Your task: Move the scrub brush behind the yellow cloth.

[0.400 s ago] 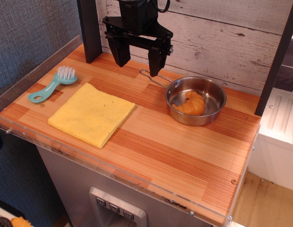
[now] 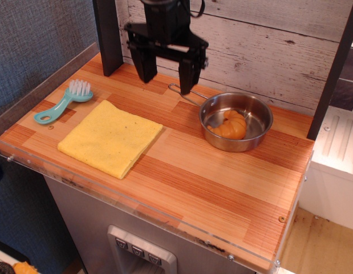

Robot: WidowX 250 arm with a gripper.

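At the far left of the wooden counter (image 2: 222, 188) the scrub brush (image 2: 63, 101) is seen lying flat, bristles toward the far side, just beside the left edge of the yellow cloth (image 2: 111, 137), which is spread flat near the front. Above the far edge the gripper (image 2: 166, 75) is held with its fingers spread apart, grasping nothing; its upper part is cut off and slightly blurred. To the right, orange food (image 2: 230, 125) is partly hidden by the rim of the steel pan (image 2: 250, 108).

teal scrub brush (image 2: 62, 103) w/ white bristles, speckled yellow cloth (image 2: 110, 137), steel pan (image 2: 236, 121) w/ orange food (image 2: 228, 125), striped wood counter (image 2: 222, 188), black gripper (image 2: 166, 77).
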